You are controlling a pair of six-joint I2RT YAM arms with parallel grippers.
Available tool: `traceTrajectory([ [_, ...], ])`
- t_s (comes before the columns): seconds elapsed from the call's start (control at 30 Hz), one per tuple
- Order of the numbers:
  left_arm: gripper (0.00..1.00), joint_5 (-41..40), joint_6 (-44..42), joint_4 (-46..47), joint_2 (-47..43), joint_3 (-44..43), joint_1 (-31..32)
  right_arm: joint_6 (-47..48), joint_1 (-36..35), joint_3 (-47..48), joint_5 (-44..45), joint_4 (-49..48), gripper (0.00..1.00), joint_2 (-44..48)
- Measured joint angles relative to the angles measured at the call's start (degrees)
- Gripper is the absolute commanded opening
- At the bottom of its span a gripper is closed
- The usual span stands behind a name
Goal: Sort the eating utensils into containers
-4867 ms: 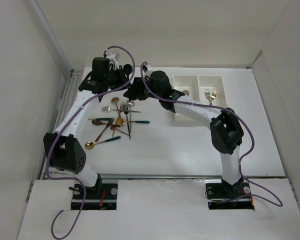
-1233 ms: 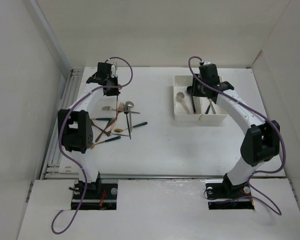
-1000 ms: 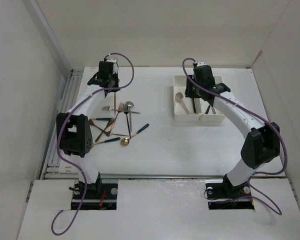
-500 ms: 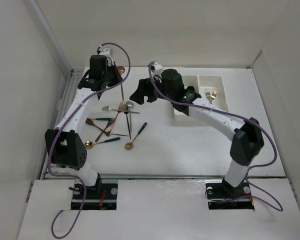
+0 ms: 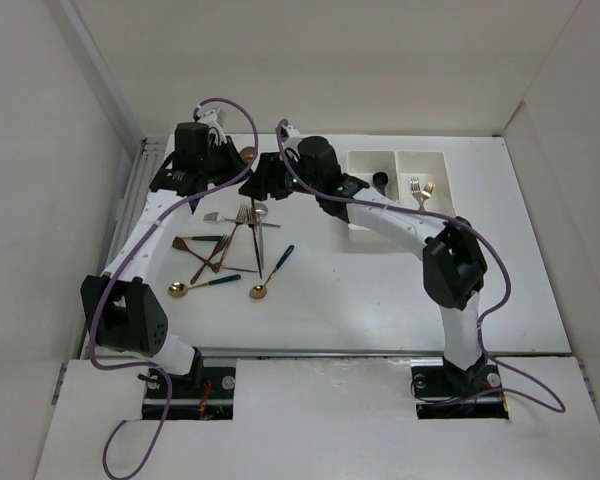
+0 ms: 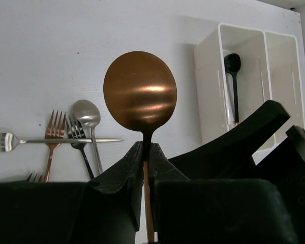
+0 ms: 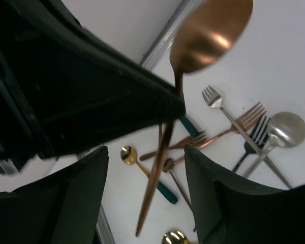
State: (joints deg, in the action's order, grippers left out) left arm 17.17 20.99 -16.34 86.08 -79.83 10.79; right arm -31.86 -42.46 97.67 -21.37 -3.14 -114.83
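My left gripper (image 5: 232, 160) is shut on a copper spoon (image 5: 246, 155) and holds it in the air, bowl up (image 6: 140, 91), the handle pinched between its fingertips (image 6: 146, 147). My right gripper (image 5: 257, 184) is open, its fingers (image 7: 86, 188) on either side of the hanging handle (image 7: 160, 173) without touching it. Several forks and spoons (image 5: 230, 240) lie crossed on the table below. The two white bins (image 5: 420, 152) stand at the back right. The left bin holds a black spoon (image 6: 233, 63); the right bin holds forks (image 5: 418, 188).
A gold spoon with a green handle (image 5: 202, 285) and another green-handled gold spoon (image 5: 270, 272) lie nearest the front of the pile. A silver spoon (image 7: 287, 127) and a silver fork (image 7: 213, 96) lie at its far side. White walls enclose the table.
My right arm has swung left from the bins to the left gripper. My left gripper has raised the copper spoon, and the right fingers now straddle its handle.
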Motion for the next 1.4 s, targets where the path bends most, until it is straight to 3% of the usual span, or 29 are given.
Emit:
traceTrajectory([
  [0.03,0.00,0.44,0.22,-0.02,0.00,0.48,0.00,-0.52,0.00,0.96,-0.13,-0.55,0.56,-0.72],
  [0.13,0.00,1.09,0.81,-0.02,-0.02,0.79,-0.17,-1.95,0.00,3.43,-0.98,-1.20,0.43,-3.04],
  [0.17,0.00,1.18,1.01,0.17,-0.20,0.79,-0.33,-2.49,0.00,4.35,-1.18,-1.31,0.33,-3.98],
  [0.27,0.00,2.03,1.70,0.39,-0.76,0.79,-0.50,-3.93,0.04,6.12,-1.60,-1.62,0.27,-6.51],
  [0.4,0.00,3.15,2.16,0.46,-0.85,0.79,-0.28,-5.16,0.00,6.34,-1.44,-1.46,0.00,-7.48],
  [0.47,0.00,3.63,2.47,0.70,-0.87,0.79,-0.35,-5.66,0.00,6.34,-1.22,-1.66,0.00,-7.48],
  [0.5,0.09,3.63,2.45,0.83,-0.87,0.79,-0.35,-5.70,0.00,6.32,-0.70,-1.77,0.00,-7.45],
  [0.53,0.27,3.63,2.36,0.92,-0.87,0.79,-0.35,-5.75,0.00,6.25,-0.39,-1.86,0.00,-7.41],
  [0.57,0.47,3.32,2.34,0.98,-0.87,0.79,-0.35,-5.66,0.00,5.81,0.07,-2.08,0.00,-7.17],
  [0.6,0.88,2.84,2.08,1.14,-0.87,0.79,-0.37,-5.62,0.02,4.74,0.83,-2.12,0.00,-6.60],
  [0.63,0.99,2.40,1.77,1.18,-0.98,0.76,-0.39,-5.49,0.11,3.21,1.70,-2.05,0.00,-5.68],
  [0.83,1.00,-4.20,-1.81,-0.39,-1.07,-0.20,-0.39,-2.01,5.44,-8.61,6.88,2.08,0.00,3.69],
  [1.0,1.00,-11.21,-5.64,-1.05,-0.79,-1.79,-2.32,7.19,13.27,-9.38,21.92,13.77,0.00,8.87],
  [1.2,1.00,-17.20,-8.46,-1.16,-0.55,-1.79,-6.08,15.21,14.47,-9.31,39.19,24.90,0.00,8.41],
  [1.4,1.00,-18.97,-9.81,-1.03,-0.59,-1.40,-9.16,16.72,15.58,-9.33,44.57,30.01,0.00,5.22],
])
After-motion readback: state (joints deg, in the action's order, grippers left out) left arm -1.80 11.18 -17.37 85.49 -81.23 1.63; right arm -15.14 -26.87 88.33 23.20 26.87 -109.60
